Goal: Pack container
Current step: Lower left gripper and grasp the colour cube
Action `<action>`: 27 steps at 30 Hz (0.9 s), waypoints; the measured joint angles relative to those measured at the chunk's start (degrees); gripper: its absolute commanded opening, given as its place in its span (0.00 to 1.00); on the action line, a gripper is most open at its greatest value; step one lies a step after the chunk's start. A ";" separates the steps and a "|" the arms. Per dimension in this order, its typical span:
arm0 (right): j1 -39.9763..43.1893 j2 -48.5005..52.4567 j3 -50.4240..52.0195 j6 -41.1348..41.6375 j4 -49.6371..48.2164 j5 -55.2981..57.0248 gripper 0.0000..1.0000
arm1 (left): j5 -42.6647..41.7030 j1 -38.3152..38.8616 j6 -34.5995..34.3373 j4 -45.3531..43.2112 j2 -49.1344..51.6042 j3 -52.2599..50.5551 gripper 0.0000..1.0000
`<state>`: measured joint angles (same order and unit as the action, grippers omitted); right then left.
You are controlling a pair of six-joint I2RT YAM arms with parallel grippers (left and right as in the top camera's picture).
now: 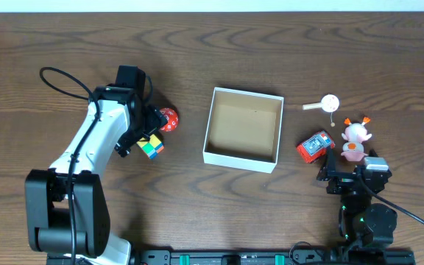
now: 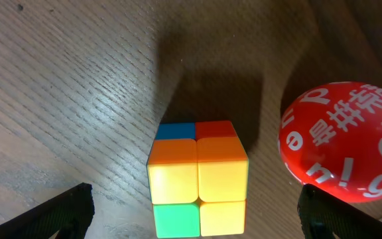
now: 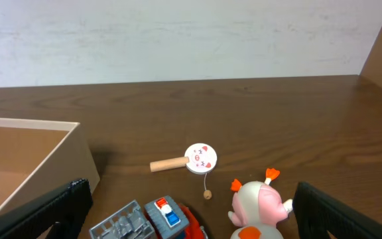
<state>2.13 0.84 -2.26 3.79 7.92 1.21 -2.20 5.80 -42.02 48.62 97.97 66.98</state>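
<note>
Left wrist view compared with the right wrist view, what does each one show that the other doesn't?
Only the left wrist view shows the puzzle cube and the red ball with white lettering beside it. Only the right wrist view shows the small drum on a stick, the pink and white toy, the red toy vehicle and a pale wall. Both show the wooden table, and the left claw and right claw are each open.

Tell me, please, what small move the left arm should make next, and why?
Probably lower slowly and close on the cube. In the left wrist view it sits centred between the open jaws. The ball lies apart from it but near one jaw, hence the care. The container is empty, so packing has yet to start.
</note>
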 measured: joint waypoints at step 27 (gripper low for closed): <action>0.00 -0.02 0.00 0.00 0.00 0.00 0.99 | 0.42 0.00 -0.02 -7.15 0.28 -6.54 0.98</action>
<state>2.13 0.82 -2.26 3.79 7.92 1.21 -1.78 5.80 -42.04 41.47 98.26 60.45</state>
